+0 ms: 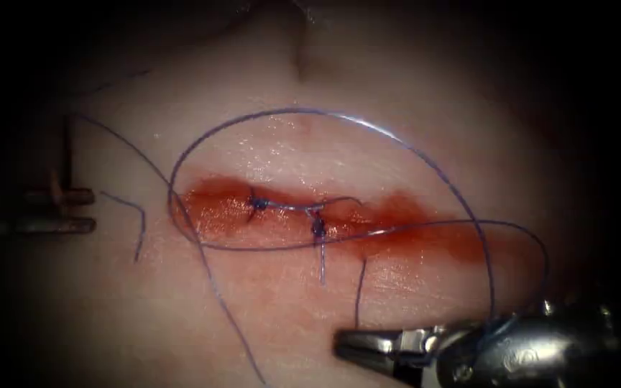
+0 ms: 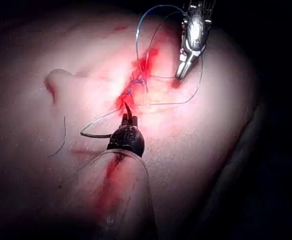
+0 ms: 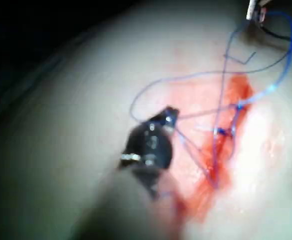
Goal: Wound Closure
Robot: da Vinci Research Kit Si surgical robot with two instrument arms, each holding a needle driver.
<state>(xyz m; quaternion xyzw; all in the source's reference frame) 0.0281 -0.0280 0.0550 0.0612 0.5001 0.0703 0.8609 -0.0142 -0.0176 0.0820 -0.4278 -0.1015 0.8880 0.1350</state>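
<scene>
Left steel needle driver (image 1: 92,210): holding the curved needle. Right steel needle driver (image 1: 341,347): fingers closed on the blue thread. Curved grey needle (image 2: 97,135): held in the left needle driver. Keep the looped blue thread (image 1: 425,154) untangled.

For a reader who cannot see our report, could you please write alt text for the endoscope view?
A cut in the tissue, wet with red fluid, carries two knotted stitches, and blue thread loops widely around it. The right tool lies below the cut, thread draped over its wrist. The left tool sits at the far left beside a loose thread piece.
</scene>
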